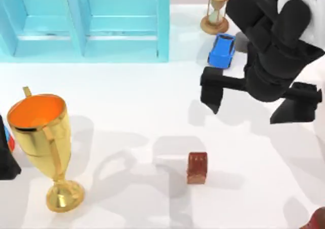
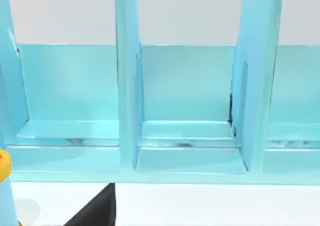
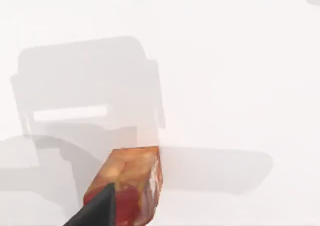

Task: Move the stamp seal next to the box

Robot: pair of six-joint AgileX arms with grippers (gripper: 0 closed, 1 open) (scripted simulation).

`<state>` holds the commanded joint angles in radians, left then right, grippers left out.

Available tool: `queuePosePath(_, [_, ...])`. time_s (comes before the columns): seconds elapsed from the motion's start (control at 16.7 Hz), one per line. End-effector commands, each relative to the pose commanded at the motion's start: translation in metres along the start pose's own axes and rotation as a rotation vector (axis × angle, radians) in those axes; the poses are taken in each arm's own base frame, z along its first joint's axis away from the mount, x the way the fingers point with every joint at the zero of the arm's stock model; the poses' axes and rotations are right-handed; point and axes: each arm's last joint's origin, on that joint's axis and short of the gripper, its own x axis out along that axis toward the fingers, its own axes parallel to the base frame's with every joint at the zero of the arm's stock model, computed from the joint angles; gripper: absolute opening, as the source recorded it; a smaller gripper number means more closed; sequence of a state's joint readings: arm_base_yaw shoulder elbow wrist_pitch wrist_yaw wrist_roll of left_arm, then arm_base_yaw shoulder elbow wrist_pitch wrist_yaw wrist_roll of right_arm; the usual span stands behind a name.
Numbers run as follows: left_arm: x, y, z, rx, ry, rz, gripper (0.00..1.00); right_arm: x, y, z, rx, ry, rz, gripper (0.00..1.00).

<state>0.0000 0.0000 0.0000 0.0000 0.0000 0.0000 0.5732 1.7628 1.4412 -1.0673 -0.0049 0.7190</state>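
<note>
One small reddish-brown stamp seal (image 1: pixel 197 167) lies on the white worktop (image 1: pixel 132 92), near the front middle. Above it, close by, the right gripper (image 1: pixel 250 111) hovers, fingers spread wide and holding nothing. Left arm sits parked at the left edge

Bare table (image 1: pixel 152 107) lies open below the spread-fingered right gripper (image 1: pixel 254 107); the stamp seal (image 1: pixel 197 167) stands alone beneath it. The blue toy car (image 1: pixel 222 50) and hourglass (image 1: pixel 217 9) crowd behind.
</note>
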Motion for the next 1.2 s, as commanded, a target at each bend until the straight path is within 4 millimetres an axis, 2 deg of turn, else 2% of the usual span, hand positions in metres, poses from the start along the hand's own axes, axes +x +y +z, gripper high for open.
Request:
queuePosePath(0.18, [0.0,0.0,0.0,0.0,0.0,0.0,1.0,0.017,0.05,-0.016,-0.076,0.094,-0.07,1.0])
queuePosePath(0.36, [0.0,0.0,0.0,0.0,0.0,0.0,1.0,0.024,0.076,-0.033,-0.124,0.137,-0.11,1.0])
queuePosePath(0.78, [0.0,0.0,0.0,0.0,0.0,0.0,1.0,0.03,0.077,-0.035,-0.128,0.143,-0.116,1.0])
queuePosePath(0.9, [0.0,0.0,0.0,0.0,0.0,0.0,1.0,0.048,0.076,-0.037,-0.129,0.146,-0.12,1.0])
queuePosePath(1.2, [0.0,0.0,0.0,0.0,0.0,0.0,1.0,0.107,0.07,-0.044,-0.129,0.134,-0.106,1.0])
